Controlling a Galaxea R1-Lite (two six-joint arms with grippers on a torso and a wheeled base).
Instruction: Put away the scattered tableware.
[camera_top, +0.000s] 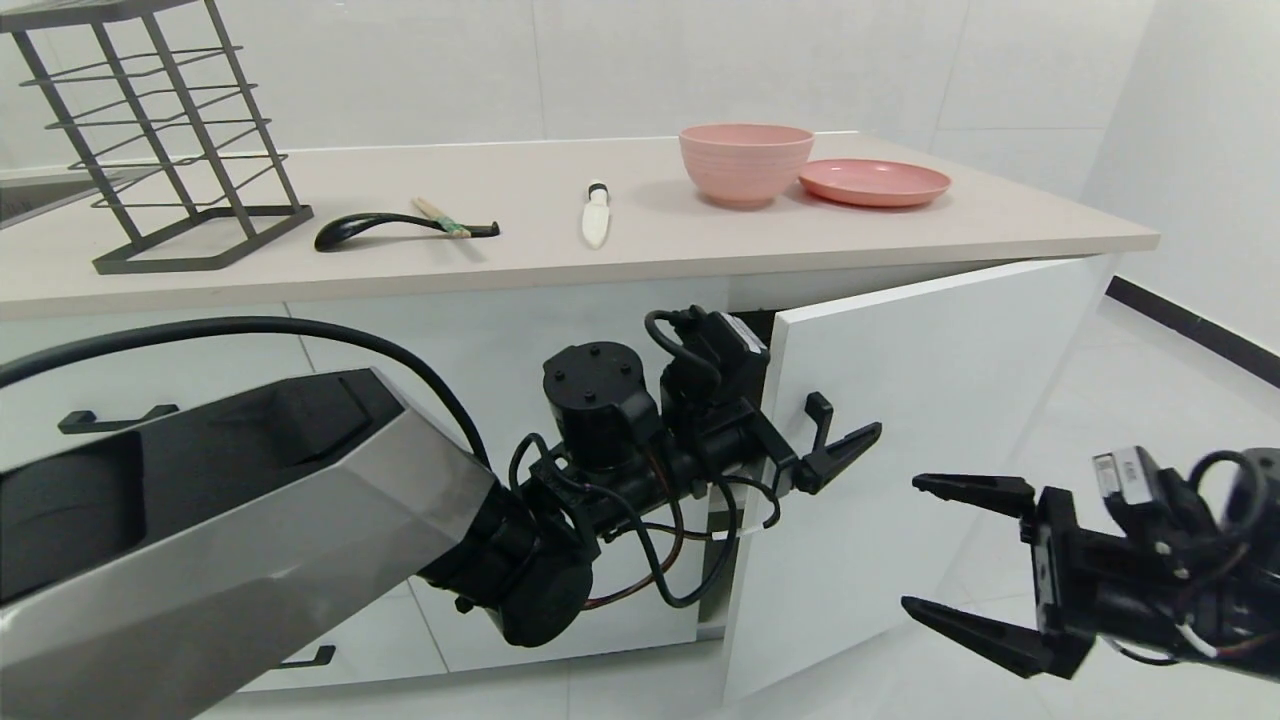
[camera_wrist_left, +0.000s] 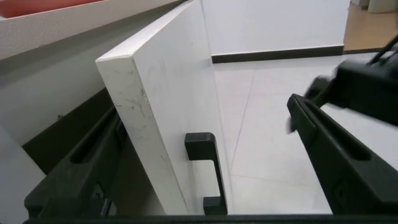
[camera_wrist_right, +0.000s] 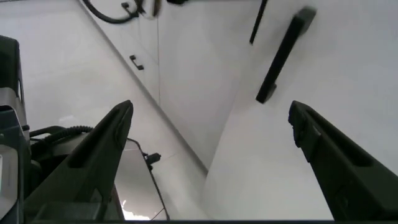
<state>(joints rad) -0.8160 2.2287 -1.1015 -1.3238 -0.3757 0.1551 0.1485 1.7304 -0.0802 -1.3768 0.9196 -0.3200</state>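
Beige countertop (camera_top: 640, 250) carries pink bowl (camera_top: 746, 163), pink plate (camera_top: 874, 182), white knife (camera_top: 596, 214), black spoon (camera_top: 370, 227), chopsticks (camera_top: 441, 218), all well above both grippers. Left gripper (camera_wrist_left: 205, 115), jaws parted, straddles edge of ajar cabinet door (camera_top: 950, 400) beside door handle (camera_wrist_left: 208, 168); arm extended forward. Right gripper (camera_top: 912, 543), jaws spread wide, low, facing door front.

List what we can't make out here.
1. Inside of the cupboard: head view, hidden behind the open door; left wrist view, just a dark gap.
2. Rack: top cut off by the head view's upper edge.
3. Chopsticks: head view, too small to count.
4. White utensil: head view, too small to identify.
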